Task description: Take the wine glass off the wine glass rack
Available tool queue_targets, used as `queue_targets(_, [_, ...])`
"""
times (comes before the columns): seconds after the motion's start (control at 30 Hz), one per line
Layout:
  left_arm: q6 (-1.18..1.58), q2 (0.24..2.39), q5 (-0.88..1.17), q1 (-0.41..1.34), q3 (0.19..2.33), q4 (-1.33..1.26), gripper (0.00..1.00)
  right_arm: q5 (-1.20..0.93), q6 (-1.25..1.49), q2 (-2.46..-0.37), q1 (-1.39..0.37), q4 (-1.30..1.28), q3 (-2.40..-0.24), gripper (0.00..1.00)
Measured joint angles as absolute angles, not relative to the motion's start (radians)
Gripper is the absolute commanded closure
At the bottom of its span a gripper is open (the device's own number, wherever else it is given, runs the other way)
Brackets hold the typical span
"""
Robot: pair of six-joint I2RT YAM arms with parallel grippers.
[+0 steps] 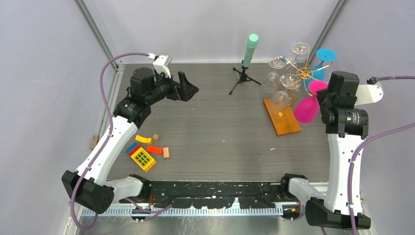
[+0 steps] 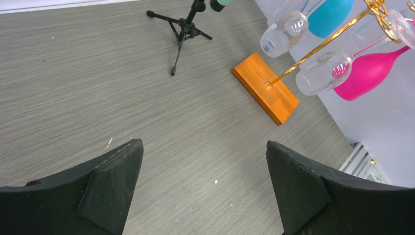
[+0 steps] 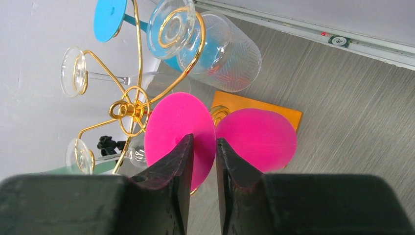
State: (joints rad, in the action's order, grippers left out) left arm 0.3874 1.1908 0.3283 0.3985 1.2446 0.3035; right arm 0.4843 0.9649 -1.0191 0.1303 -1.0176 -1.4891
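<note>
The wine glass rack (image 1: 306,74), gold wire on an orange-brown wooden base (image 1: 281,117), stands at the far right with several glasses hanging from it. My right gripper (image 1: 322,100) is between the foot and bowl of a pink wine glass (image 1: 307,110). In the right wrist view the gripper (image 3: 203,139) has its jaws nearly together in front of the pink foot (image 3: 171,122). The bowl (image 3: 257,139) lies to the right and the stem is hidden. My left gripper (image 1: 188,90) is open and empty above the far-left table, also in its wrist view (image 2: 203,147).
A black tripod with a mint-green cylinder (image 1: 243,73) stands left of the rack. A blue glass (image 1: 325,55) and clear glasses (image 1: 281,98) hang round the pink one. Toy blocks (image 1: 144,156) lie at the near left. The enclosure wall is close behind the rack.
</note>
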Motion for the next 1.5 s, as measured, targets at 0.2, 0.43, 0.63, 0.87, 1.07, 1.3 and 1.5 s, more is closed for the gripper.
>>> queue_targets(0.2, [0.386,1.191,0.317,0.398,1.245,0.304,0.0,0.484,0.976,-1.006,0.132,-1.003,-1.491,0.95])
queue_targets(0.43, [0.386,1.191,0.313,0.398,1.245,0.304,0.0,0.458,0.999,-0.991,0.133,-0.992,-1.513,1.0])
queue_targets(0.63, [0.386,1.191,0.303,0.399,1.245,0.304,0.0,0.439,1.029,-0.976,0.133,-1.009,-1.513,1.0])
queue_targets(0.87, [0.386,1.191,0.286,0.399,1.245,0.304,0.0,0.403,1.061,-0.948,0.133,-1.028,-1.512,1.0])
queue_targets(1.07, [0.386,1.191,0.275,0.399,1.245,0.304,0.0,0.377,1.103,-0.883,0.133,-0.993,-1.438,1.0])
queue_targets(1.3, [0.386,1.191,0.27,0.399,1.245,0.304,0.0,0.346,1.138,-0.852,0.133,-0.944,-1.386,1.0])
queue_targets(1.5, [0.387,1.191,0.269,0.399,1.245,0.304,0.0,0.313,1.167,-0.849,0.133,-0.9,-1.351,1.0])
